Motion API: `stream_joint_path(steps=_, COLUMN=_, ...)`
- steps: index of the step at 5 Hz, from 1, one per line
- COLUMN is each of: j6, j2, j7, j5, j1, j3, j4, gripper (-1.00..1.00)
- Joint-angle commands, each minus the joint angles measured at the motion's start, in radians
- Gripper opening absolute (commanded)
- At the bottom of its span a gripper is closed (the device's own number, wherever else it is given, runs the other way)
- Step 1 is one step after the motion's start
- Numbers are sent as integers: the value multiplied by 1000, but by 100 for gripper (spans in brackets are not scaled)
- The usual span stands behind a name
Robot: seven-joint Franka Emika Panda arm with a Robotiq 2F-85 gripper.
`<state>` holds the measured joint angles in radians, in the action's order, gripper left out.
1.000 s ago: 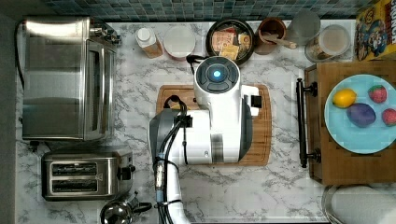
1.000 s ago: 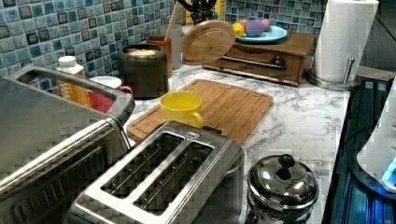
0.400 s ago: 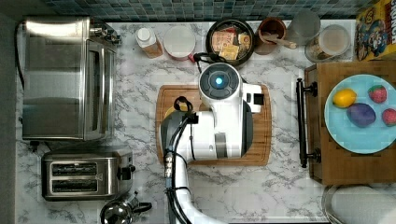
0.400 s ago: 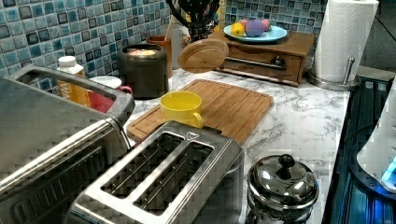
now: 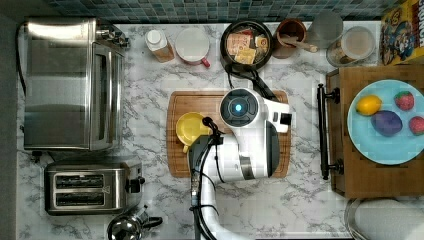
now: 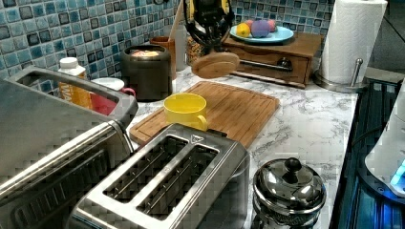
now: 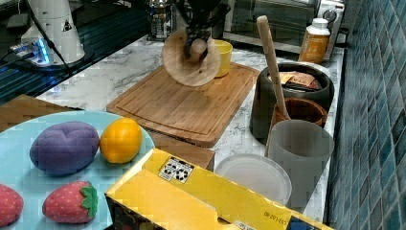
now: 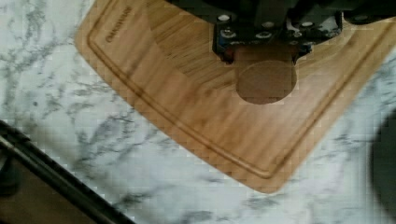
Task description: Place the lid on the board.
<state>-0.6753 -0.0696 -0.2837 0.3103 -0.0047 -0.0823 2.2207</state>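
From the top view, the robot arm (image 5: 245,135) covers much of the board (image 5: 182,107), with a yellow cup (image 5: 191,127) on the top view's left part of the board and a dark pot (image 5: 246,44) behind it.

In the left view, the gripper (image 6: 208,40) holds the round wooden lid (image 6: 216,65) in the air above the board's (image 6: 229,109) far end, tilted.

In the right view, the lid (image 7: 190,57) hangs steeply tilted over the board (image 7: 182,108), pinched at its knob.

The wrist view shows the gripper (image 8: 264,51) closed on the knob (image 8: 266,81), with the board (image 8: 187,112) below.
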Motion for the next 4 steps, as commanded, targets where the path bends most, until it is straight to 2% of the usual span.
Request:
stream_joint_path(steps=1, j6=-225, j2=129, j7=-224, j5=190, j1=-39, j3=-38, j4=110, gripper=-100)
stream_joint_path(steps=2, j6=-298, j2=125, j7=-342, j5=316, j1=-40, j3=-56, j4=147, gripper=-100)
stream_joint_path(steps=3, j6=-285, j2=231, j7=-249, j5=245, j1=-41, j3=-93, j4=214, gripper=-100)
stream_joint_path(steps=4, j6=-264, j2=239, j7=-228, j5=218, j1=-49, j3=-78, j4=217, gripper=-69)
